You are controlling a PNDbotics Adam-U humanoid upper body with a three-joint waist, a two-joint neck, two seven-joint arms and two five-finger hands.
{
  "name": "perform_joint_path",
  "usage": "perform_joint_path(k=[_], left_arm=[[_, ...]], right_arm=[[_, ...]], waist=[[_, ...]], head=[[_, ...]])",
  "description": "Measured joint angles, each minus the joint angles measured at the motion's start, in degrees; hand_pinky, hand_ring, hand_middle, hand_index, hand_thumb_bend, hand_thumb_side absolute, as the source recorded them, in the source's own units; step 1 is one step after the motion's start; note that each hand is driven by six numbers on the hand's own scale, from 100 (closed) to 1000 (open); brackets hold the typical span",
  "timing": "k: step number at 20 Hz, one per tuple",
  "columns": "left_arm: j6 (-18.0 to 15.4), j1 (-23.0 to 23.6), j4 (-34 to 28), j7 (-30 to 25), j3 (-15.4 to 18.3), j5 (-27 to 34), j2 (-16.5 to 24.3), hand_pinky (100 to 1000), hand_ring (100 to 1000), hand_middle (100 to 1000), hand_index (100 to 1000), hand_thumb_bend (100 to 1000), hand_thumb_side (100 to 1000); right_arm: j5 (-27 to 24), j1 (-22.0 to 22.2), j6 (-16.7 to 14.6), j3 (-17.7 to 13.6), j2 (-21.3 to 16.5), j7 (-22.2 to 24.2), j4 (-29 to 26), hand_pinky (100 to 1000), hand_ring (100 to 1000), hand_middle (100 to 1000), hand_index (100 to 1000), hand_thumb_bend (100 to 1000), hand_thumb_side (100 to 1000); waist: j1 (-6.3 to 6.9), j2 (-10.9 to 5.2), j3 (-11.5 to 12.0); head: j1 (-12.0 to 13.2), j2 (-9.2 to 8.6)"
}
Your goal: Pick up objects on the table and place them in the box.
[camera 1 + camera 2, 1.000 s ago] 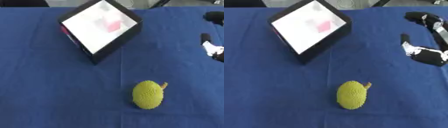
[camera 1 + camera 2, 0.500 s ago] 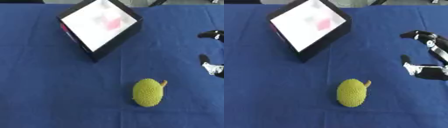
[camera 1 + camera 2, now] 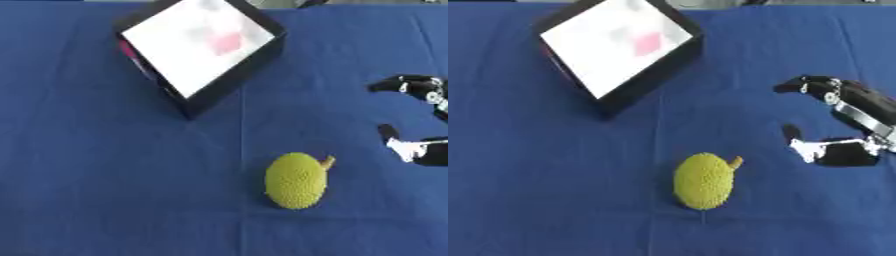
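A bumpy yellow-green fruit with a short brown stem [image 3: 703, 180] lies on the blue table near the front middle. A black box with a white inside [image 3: 199, 52] stands at the back left, turned cornerwise; a pink thing [image 3: 224, 44] lies in it. My right hand [image 3: 846, 123] comes in from the right edge, open, with its fingers and thumb spread toward the fruit. It hovers to the right of the fruit and does not touch it. My left hand shows in no view.
The blue cloth [image 3: 87, 175] covers the whole table. Wide bare cloth lies to the left of and in front of the fruit.
My right hand has come down and leftward, closer to the fruit. The fruit and the box have not moved on the table.
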Motion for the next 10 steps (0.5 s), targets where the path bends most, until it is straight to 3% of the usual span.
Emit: perform_joint_path(k=[10], left_arm=[[-0.1,0.4,0.4,-0.4,-0.3,0.1,0.0,718,760,756,881,173,805]], right_arm=[[0.2,-2.2,-1.1,5.7,0.2,7.8,0.0,1000,930,838,929,100,258]], waist=[[-0.66,-0.28,0.1]], head=[[-0.6,0.57]])
